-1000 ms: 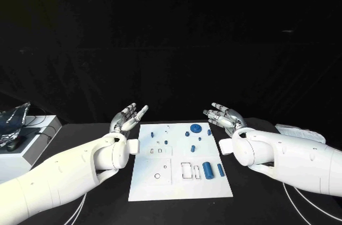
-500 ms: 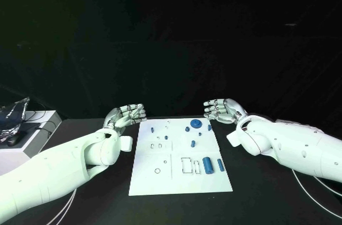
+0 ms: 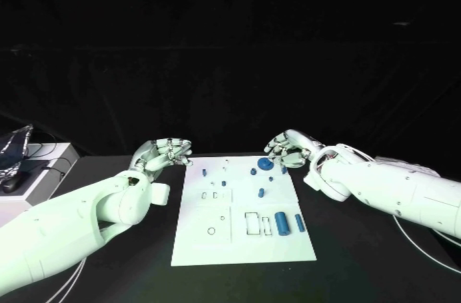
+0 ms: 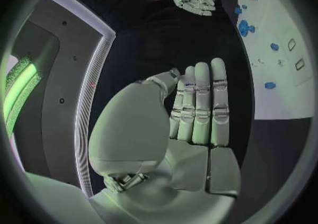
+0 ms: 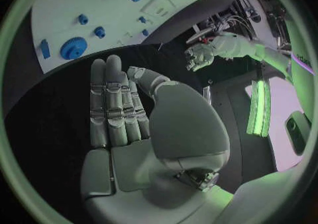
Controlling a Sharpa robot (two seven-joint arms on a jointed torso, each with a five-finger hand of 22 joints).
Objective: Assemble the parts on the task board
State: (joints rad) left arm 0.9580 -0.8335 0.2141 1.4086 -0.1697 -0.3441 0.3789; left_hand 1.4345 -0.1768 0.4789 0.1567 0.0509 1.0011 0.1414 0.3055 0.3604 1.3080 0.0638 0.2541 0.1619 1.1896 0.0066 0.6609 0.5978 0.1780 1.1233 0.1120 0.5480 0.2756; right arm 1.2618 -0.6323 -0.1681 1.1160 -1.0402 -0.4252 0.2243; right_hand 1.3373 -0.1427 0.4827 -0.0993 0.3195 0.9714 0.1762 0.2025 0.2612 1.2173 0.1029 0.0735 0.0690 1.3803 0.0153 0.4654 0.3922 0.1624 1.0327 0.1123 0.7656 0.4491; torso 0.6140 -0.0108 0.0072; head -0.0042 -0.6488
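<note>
Both hands have curled in since a second ago: fingers that were spread upward are now bent toward the palms, holding nothing. Left hand (image 3: 165, 152) hovers just off the far left corner of the task board (image 3: 242, 243), over the black table (image 3: 356, 263); in the left wrist view its fingers (image 4: 202, 108) lie pressed side by side, thumb folded across the palm. Right hand (image 3: 288, 149) hangs at the far right corner of the board, likewise curled and empty; the right wrist view shows its fingers (image 5: 113, 105) packed together.

Parts sit untouched on the board. Blue gear (image 3: 264, 163) lies at the far edge, just beside the right hand, apart from it. Small blue pegs (image 3: 254, 172) cluster next to the gear. Large blue cylinder (image 3: 280, 220) and a slimmer blue bar (image 3: 299, 223) lie nearer the robot on the right half, well apart from both hands. Left half holds small slots and a ring (image 3: 211, 231).
</note>
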